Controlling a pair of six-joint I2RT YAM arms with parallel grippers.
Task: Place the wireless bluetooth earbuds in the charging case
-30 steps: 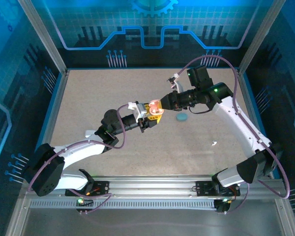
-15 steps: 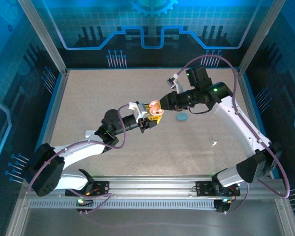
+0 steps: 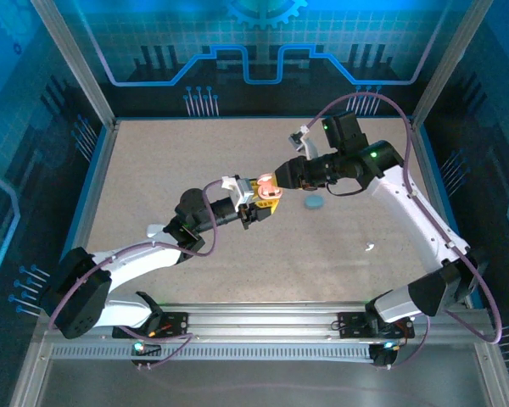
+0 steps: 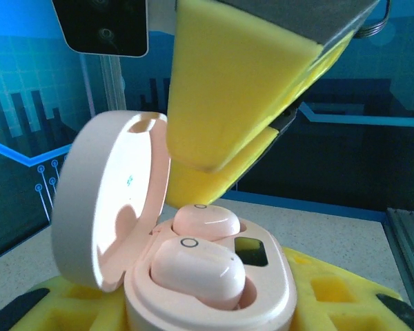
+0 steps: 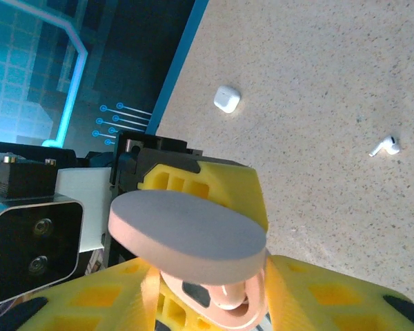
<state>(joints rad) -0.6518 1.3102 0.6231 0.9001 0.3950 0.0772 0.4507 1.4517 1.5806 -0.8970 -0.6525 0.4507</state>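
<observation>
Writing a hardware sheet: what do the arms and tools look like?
The left arm and right arm are white links with black joints, each trailing a looping purple cable. A green light glows on the right arm. Tool fingers are yellow with square pockets.

- Case and earbuds are coloured pale pink.
- Pads are coloured yellow.
- Table is speckled beige.
- A disc is tinted teal.

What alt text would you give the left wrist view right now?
An open pink charging case holds two pink earbuds, lid raised at left. The left gripper grips it between yellow pads; the right gripper hangs just above.
</observation>
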